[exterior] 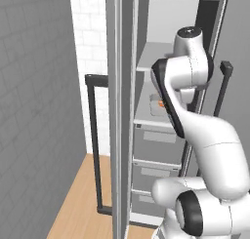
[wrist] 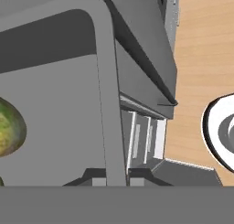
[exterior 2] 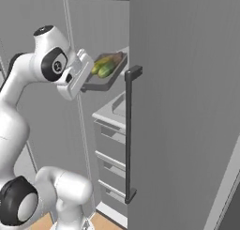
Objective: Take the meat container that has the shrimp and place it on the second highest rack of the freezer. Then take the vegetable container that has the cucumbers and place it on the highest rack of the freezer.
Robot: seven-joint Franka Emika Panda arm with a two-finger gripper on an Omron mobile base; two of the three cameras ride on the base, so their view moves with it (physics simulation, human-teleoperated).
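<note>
Grey wall (exterior: 34,111), white tile strip (exterior: 90,33), wooden floor (exterior: 80,204).

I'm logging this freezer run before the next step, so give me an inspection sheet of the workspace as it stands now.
Surface: freezer racks visible through the open door; drawers below.
Job's things: cucumber container, a dark tray with green cucumbers, held up in front of the freezer opening, not yet on a rack. Shrimp container sits on a lower rack, partly hidden by the arm.
Clutter: nothing seen.
Tool: tool shut on the cucumber container's edge.
Cables: nothing seen.
Surroundings: freezer door handle, wooden floor, grey walls.
</note>
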